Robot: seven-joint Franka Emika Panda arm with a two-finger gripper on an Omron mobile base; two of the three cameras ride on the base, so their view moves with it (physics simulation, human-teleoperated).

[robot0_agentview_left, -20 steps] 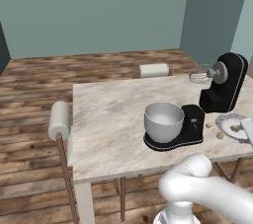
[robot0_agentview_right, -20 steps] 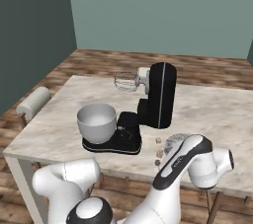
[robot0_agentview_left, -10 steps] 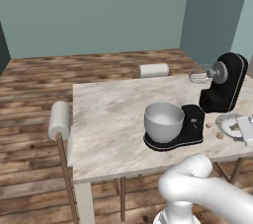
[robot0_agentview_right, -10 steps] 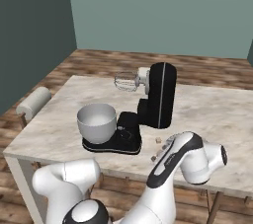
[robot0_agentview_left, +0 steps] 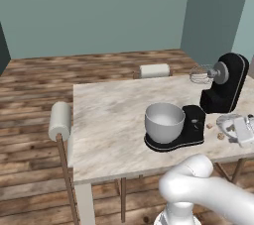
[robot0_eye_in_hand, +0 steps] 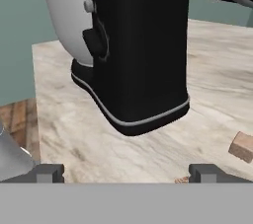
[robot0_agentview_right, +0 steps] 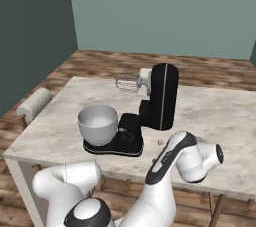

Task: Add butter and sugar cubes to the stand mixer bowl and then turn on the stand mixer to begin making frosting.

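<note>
The black stand mixer [robot0_agentview_left: 224, 84] stands on the right part of the marble table [robot0_agentview_left: 109, 115], head tilted up, whisk [robot0_agentview_left: 200, 75] clear of the bowl. The silver-grey stand mixer bowl [robot0_agentview_left: 164, 121] sits on the mixer's flat base. My gripper [robot0_agentview_left: 234, 129] hangs low over the table's right edge, just right of the mixer. Its fingertips [robot0_eye_in_hand: 49, 172] stand wide apart, open and empty, pointing at the mixer's column [robot0_eye_in_hand: 141, 55] and the bowl [robot0_eye_in_hand: 66, 16] behind it. Small brown sugar cubes [robot0_eye_in_hand: 242, 146] lie on the table close in front. The butter is hidden.
A grey plate [robot0_agentview_left: 224, 120] lies under my hand at the right edge of the table. Cushioned chair backs stand at the table's left side [robot0_agentview_left: 60, 120] and far side [robot0_agentview_left: 155, 70]. My own elbow [robot0_agentview_right: 197, 156] hangs at the near edge.
My hand has swung in from the right and come down low over the plate beside the mixer. The jaws stayed open. Mixer and bowl have not moved.
</note>
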